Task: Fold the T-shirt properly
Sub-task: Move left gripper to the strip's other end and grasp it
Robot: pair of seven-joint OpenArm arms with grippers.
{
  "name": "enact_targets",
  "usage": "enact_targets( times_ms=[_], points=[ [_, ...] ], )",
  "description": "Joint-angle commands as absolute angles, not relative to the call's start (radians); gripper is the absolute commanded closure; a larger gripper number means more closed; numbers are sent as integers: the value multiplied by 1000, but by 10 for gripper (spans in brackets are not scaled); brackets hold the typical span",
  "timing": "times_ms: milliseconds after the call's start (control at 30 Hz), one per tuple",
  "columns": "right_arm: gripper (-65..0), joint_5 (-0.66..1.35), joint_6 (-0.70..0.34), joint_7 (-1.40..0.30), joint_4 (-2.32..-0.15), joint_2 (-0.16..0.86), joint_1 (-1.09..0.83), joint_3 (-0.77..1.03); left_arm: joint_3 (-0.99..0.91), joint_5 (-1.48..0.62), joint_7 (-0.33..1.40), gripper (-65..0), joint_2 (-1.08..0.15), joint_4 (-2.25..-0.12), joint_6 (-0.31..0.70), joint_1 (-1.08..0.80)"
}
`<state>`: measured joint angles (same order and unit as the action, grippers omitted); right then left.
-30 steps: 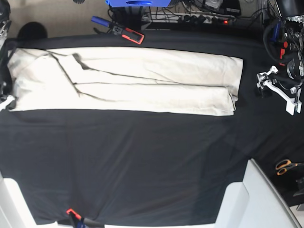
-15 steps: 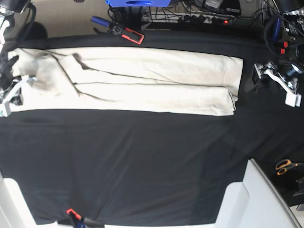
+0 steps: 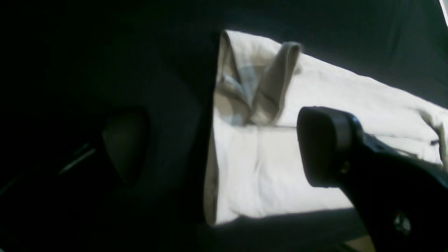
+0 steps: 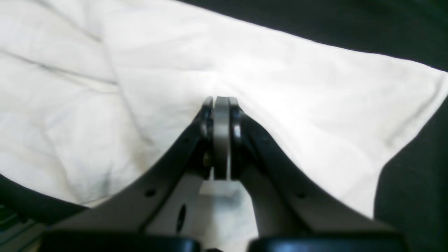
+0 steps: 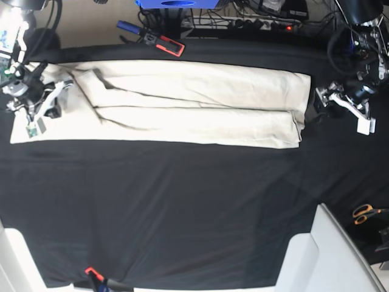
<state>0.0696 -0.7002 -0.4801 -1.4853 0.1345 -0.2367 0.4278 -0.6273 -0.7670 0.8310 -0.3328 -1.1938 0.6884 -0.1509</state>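
Observation:
The cream T-shirt [image 5: 194, 103] lies on the black surface [image 5: 182, 207] as a long strip folded lengthwise. My right gripper [image 5: 36, 109] is over its left end. In the right wrist view that gripper [image 4: 221, 103] is shut, tips together just above the pale cloth [image 4: 105, 87]; I see no cloth pinched. My left gripper [image 5: 331, 100] is at the shirt's right end. In the left wrist view it [image 3: 224, 147] is open wide, with the shirt's folded end [image 3: 280, 168] lying between its dark fingers [image 3: 325, 147].
A red-handled tool [image 5: 170, 45] and a blue tool [image 5: 127, 26] lie beyond the far edge. Orange scissors [image 5: 364, 213] lie at the right. A white panel [image 5: 328, 255] stands at the front right corner.
Both arms have moved inward. The right gripper went from the left edge up onto the shirt's left end. The left gripper closed in on the shirt's right end.

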Motion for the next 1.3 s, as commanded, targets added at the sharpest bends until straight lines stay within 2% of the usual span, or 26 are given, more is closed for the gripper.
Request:
enact_targets(
  times_ms=[0, 167, 400, 667, 800, 967, 1033, 1167, 1200, 1267],
  points=[
    [0, 79, -698, -461, -1500, 151, -232, 433, -610, -786, 817, -650, -349, -1182, 698, -130],
    [0, 79, -698, -461, -1500, 151, -231, 433, -552, -707, 792, -650, -340, -1109, 698, -73],
    [0, 79, -698, -461, -1500, 151, -231, 433, -552, -565, 768, -650, -255, -1106, 698, -38],
    [0, 79, -698, -461, -1500, 151, -231, 433, -552, -547, 766, -648, -236, -1027, 698, 10],
    [0, 79, -698, -461, -1500, 151, -231, 433, -552, -547, 766, -499, -240, -1024, 698, 4],
    [0, 79, -698, -461, -1498, 151, -231, 435, -552, -547, 766, -344, -240, -1023, 698, -8],
    [0, 79, -698, -461, -1498, 151, -231, 435, -552, -547, 766, -255, -240, -1023, 698, -15],
    [0, 79, -698, -461, -1498, 151, -232, 437, -552, -547, 765, -35, -242, -1023, 698, -19],
    [0, 79, -698, -461, -1498, 151, -232, 437, -552, -547, 765, 0, -242, -1024, 698, -19],
    [0, 79, -698, -461, -1498, 151, -232, 437, -552, -547, 765, 0, -242, -1032, 698, -21]
  ],
)
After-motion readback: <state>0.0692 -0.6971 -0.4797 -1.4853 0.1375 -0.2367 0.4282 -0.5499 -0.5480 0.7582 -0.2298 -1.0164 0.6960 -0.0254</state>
